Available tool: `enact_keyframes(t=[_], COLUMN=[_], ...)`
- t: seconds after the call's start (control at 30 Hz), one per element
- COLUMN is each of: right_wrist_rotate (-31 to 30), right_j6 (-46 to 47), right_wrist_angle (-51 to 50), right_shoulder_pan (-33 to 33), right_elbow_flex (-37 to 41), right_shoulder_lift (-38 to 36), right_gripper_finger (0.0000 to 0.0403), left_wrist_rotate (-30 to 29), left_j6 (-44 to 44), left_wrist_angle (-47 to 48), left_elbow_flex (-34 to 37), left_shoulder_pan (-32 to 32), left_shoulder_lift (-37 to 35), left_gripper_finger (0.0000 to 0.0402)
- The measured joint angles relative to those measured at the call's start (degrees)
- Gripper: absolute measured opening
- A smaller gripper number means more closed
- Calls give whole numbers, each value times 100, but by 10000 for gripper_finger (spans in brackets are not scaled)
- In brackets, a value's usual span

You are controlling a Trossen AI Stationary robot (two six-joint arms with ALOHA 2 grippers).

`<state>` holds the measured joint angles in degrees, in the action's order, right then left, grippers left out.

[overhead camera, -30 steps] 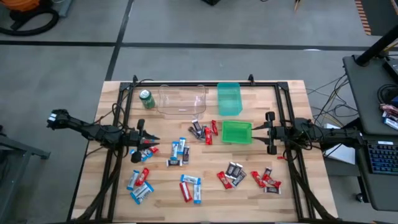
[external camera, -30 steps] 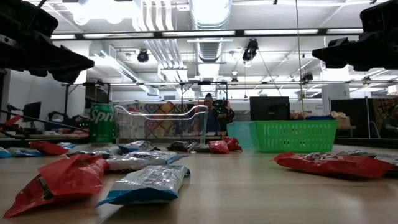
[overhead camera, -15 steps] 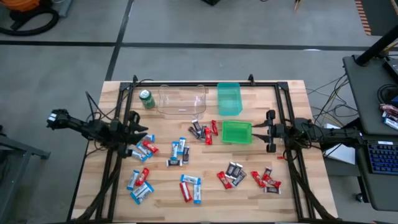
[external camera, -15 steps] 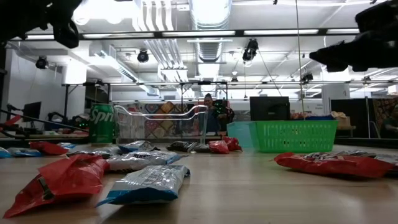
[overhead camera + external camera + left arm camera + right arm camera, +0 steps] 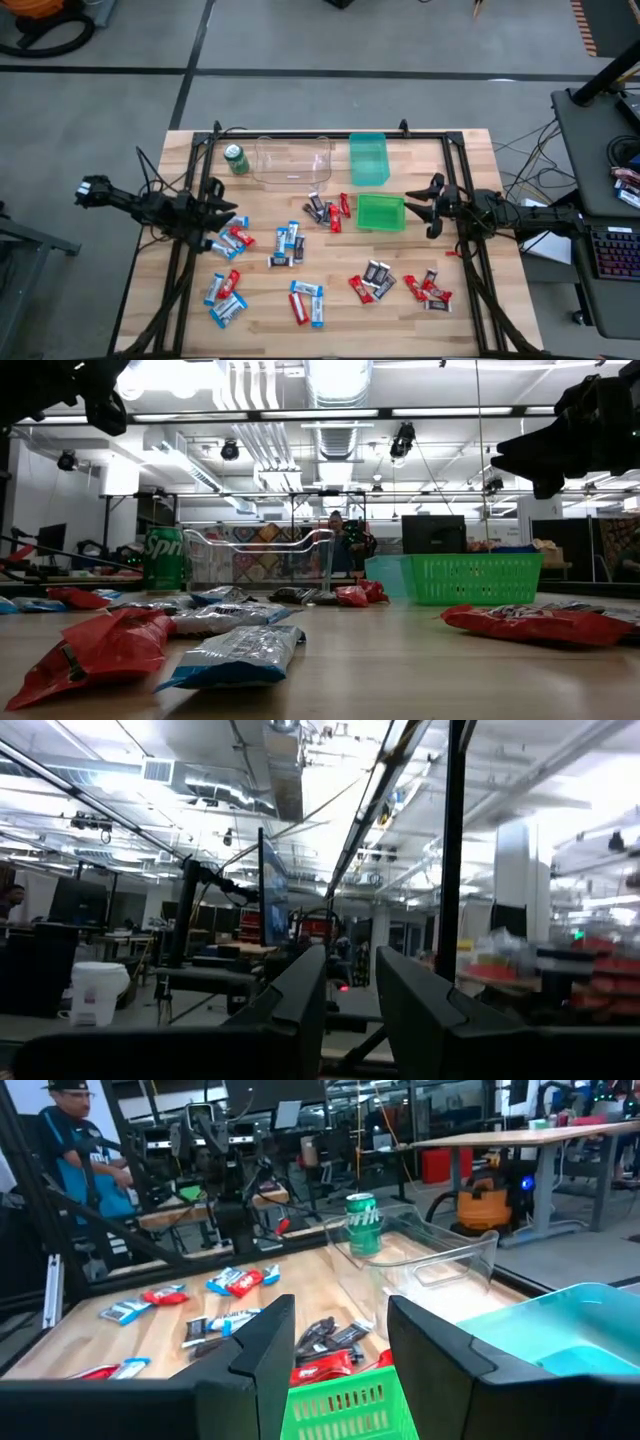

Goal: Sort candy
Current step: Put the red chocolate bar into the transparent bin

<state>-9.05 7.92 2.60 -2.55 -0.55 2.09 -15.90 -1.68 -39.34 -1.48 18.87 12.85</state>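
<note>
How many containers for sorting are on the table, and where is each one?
3. The clear plastic tray stands at the far edge beside the green drink can; the teal plastic bin stands right of it; the green mesh basket sits nearer, by the right gripper.

Candy [image 5: 300, 262] lies flat in loose mixed clusters across the table's middle and near edge; red, blue-white, dark wrappers.

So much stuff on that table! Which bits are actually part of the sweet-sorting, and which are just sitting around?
Part of the job:
- red candy bars
- blue-and-white candy bars
- dark candy bars
- left gripper and right gripper, both open
- probably as sorting bins: green basket, teal bin, clear tray

Just lying about:
- green drink can
</note>
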Motion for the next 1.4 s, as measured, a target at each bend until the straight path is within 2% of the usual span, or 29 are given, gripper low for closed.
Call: enact_keyframes(t=[0.3,0.47,0.6,0.7,0.8,0.87,0.93,1.0,1.17,1.3,1.33,1.4], right_wrist_rotate=[0,-20,-37,-455,-1402,-1918,-2028,-1828,-558,-400,-363,-260], right_j6=[-141,-640,-339,331,812,616,236,-81,-248,341,470,709], right_wrist_angle=[-8,31,49,89,196,566,1081,1362,1115,1042,832,255], right_shoulder_pan=[0,0,0,4,2,0,0,0,4,3,4,9], right_elbow_flex=[-1,-1,0,2,2,2,2,2,2,-15,-50,-175], right_shoulder_lift=[0,0,-1,0,-2,0,-7,-9,23,72,69,76], right_gripper_finger=[150,150,150,150,150,150,150,150,150,150,150,150], left_wrist_rotate=[0,-17,-273,-887,-2310,-2802,-2529,-2142,-777,-447,-186,238], left_j6=[-372,-491,-601,-149,572,1015,1075,1086,1230,1915,2064,2500], left_wrist_angle=[-86,-121,-116,-307,-314,-362,-311,50,1583,1778,2017,3067], left_elbow_flex=[0,0,0,0,-1,-1,-95,-234,-641,-905,-1082,-1529], left_shoulder_pan=[0,-8,-9,-9,-12,-17,4,11,24,31,48,69], left_shoulder_lift=[97,129,288,453,646,813,956,1121,1744,2299,2374,2530], left_gripper_finger=[75,75,75,75,75,75,75,75,75,75,75,75])
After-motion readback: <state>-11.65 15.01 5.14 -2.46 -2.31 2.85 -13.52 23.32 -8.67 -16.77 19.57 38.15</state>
